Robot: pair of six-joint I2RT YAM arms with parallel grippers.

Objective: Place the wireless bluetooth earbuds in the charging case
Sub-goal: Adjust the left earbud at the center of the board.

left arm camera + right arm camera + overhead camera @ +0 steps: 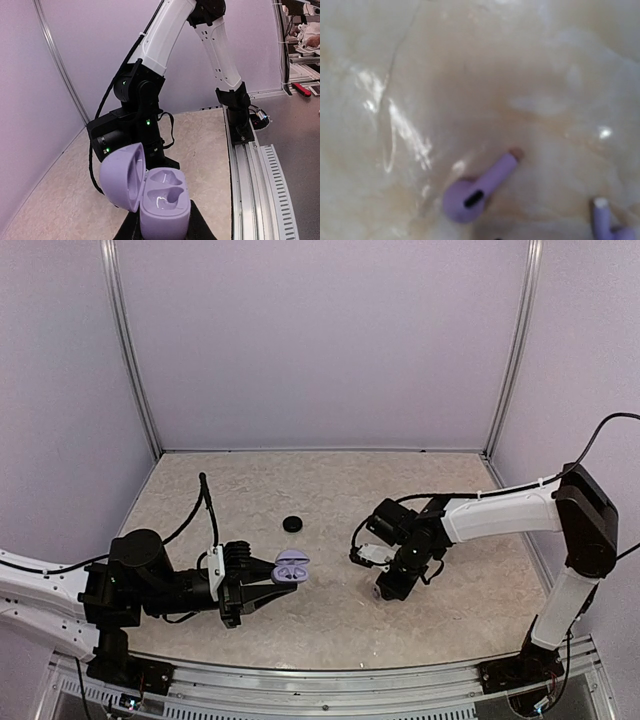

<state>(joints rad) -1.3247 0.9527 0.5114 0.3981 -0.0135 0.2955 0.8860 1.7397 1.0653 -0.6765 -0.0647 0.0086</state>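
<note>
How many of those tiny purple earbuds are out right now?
2. Both lie on the table, seen in the right wrist view: one earbud near the middle, the other earbud cut off at the lower right edge. The open charging case holds none.

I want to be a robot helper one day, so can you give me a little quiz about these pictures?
1. True or false: the left gripper holds the charging case with its lid shut.
2. Pick one. Where are the earbuds? A: inside the case. B: lying on the table. C: stuck to the back wall.
3. Fill the gap: the number of hollows in the case with nothing in them is ____.

Key: 1 false, the lid is open. 2 B. 3 two.
</note>
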